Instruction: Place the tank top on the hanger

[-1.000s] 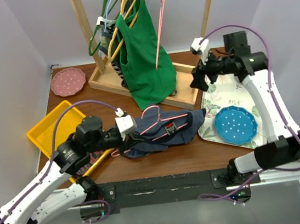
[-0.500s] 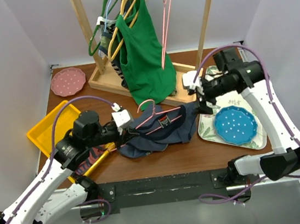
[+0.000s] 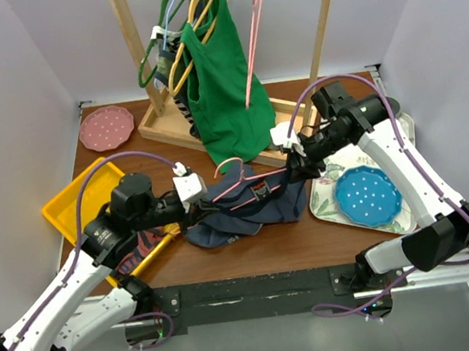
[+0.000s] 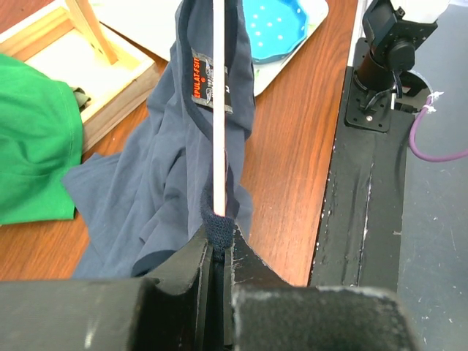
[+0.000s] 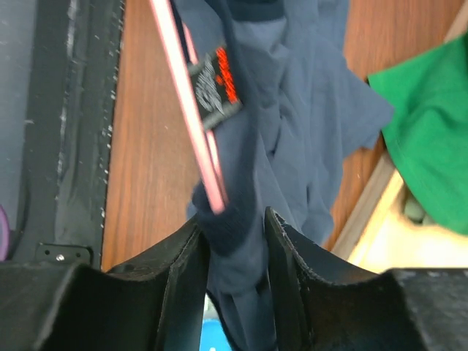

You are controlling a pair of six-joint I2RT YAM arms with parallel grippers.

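Tank top (image 3: 232, 223) is bunched at the middle of the table's (image 3: 312, 239) near edge, threaded on the hanger (image 4: 218, 110). Left gripper (image 4: 218, 252) is clamped on fabric plus one wire end. Right gripper (image 5: 234, 234) is closing on a fold by the other tip. If you pull right too hard, the wire likely slips from the left jaws.
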